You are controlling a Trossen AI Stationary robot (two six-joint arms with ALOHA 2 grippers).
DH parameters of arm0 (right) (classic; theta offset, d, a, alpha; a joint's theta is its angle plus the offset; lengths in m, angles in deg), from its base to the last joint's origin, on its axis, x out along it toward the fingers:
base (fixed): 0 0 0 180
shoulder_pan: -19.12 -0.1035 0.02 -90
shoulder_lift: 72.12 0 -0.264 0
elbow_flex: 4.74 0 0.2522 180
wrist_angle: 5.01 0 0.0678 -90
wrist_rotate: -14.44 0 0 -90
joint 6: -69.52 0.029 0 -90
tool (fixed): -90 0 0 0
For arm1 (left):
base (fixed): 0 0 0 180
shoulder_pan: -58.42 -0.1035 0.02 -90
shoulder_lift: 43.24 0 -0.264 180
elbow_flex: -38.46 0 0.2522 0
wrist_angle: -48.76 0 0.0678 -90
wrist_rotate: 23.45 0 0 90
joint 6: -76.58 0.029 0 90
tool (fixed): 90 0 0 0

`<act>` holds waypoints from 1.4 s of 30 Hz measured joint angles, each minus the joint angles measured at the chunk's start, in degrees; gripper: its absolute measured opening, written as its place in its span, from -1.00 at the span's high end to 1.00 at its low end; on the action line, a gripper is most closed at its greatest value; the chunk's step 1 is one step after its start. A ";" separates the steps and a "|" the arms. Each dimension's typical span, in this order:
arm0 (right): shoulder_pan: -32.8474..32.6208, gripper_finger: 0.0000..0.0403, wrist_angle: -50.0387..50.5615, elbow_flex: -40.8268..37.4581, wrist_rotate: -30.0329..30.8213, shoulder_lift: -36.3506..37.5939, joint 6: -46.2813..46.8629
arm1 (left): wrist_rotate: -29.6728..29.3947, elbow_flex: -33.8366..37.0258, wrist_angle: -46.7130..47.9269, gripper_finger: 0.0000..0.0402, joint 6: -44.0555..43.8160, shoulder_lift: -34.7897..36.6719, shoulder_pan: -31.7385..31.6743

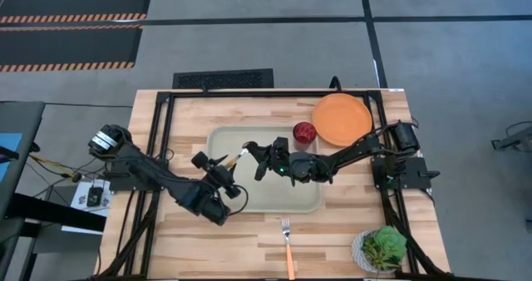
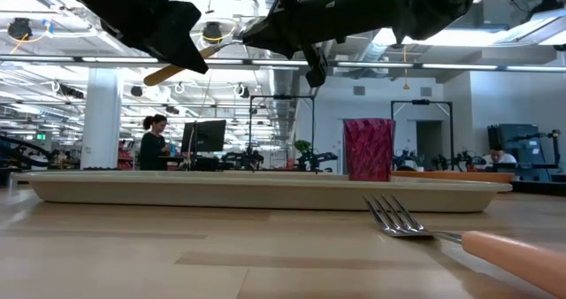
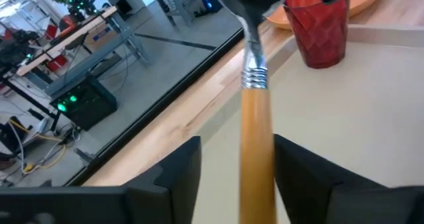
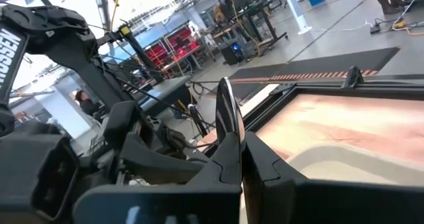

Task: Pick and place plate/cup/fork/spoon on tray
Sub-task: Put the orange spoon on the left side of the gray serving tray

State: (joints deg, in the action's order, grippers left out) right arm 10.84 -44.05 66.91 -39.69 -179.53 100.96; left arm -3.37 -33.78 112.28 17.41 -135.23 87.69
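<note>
High view: the spoon (image 1: 235,158) hangs in mid-air above the tray (image 1: 218,136), between both arms in what looks like a handover. The left claw (image 1: 224,168) is still partly open around the orange handle, while the right claw (image 1: 254,150) pinches the silver bowl end edge-on between its fingers, as the right wrist view shows (image 4: 225,128). Left wrist view: the handle (image 3: 255,151) runs straight between the two dark fingers, with a ribbed metal collar joining it to the bowl stem.

As a judgement, the spoon is light and rigid; its smooth metal bowl is likely slippery, so the matt handle offers the surer hold, near its middle.

The cup (image 1: 304,132), dark red and faceted, stands upright at the tray's far right edge; whether inside the rim cannot be told. The plate (image 1: 342,119) lies on the counter (image 1: 233,248) just beyond the tray's far right corner. The fork (image 1: 288,244) lies on the counter near the tray's front edge, tines toward the tray. A potted plant (image 1: 382,248) sits at the front right corner.

Partial white lettering, "SSEN", is legible on the left arm in the right wrist view.
</note>
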 joint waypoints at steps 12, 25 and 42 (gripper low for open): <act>0.02 0.97 -0.15 0.02 -0.82 0.01 -0.07 | 0.53 0.00 -0.28 0.78 0.87 0.00 -0.45; 0.00 0.67 0.97 -0.02 -1.22 -0.01 -0.72 | 2.40 0.02 -0.06 0.78 -1.12 0.04 -0.50; 0.35 0.41 33.39 -0.04 -1.08 11.32 -11.95 | 23.71 10.18 0.60 0.78 -25.15 7.38 -0.05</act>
State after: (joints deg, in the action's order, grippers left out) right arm 11.20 -10.65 66.87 -40.77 -168.20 89.01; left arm 20.34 -23.60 112.87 -7.75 -127.85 87.65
